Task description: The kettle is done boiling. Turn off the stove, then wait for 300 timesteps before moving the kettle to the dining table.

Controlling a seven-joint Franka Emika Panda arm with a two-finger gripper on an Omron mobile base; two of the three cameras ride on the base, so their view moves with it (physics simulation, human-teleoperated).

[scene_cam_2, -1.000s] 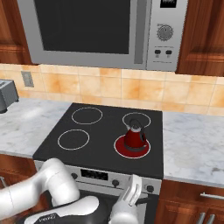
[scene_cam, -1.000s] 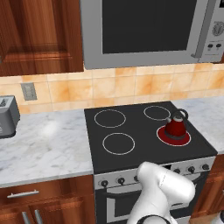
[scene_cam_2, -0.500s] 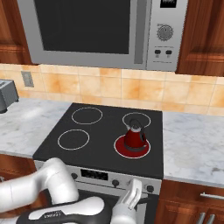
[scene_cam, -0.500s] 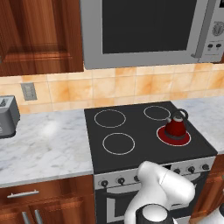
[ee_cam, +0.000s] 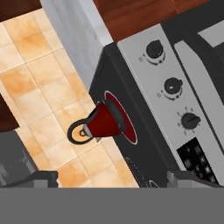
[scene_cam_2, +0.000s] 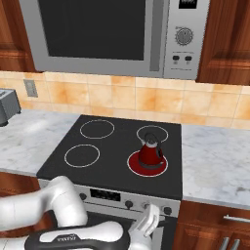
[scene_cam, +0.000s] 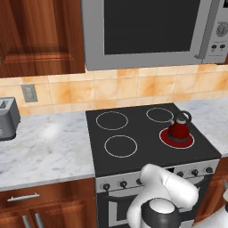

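Jaws spread wide, well short of kettle (ee_cam: pixel 104 121).

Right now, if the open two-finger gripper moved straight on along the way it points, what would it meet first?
Probably the small red kettle on its glowing burner; the stove's steel front panel with its dark knobs lies off to the side. Depth is unclear.

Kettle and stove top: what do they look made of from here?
The kettle looks like glossy red enamelled metal with a dark, probably plastic, handle and knob. The stove top looks like smooth black glass with printed white rings; its front panel looks like brushed steel.
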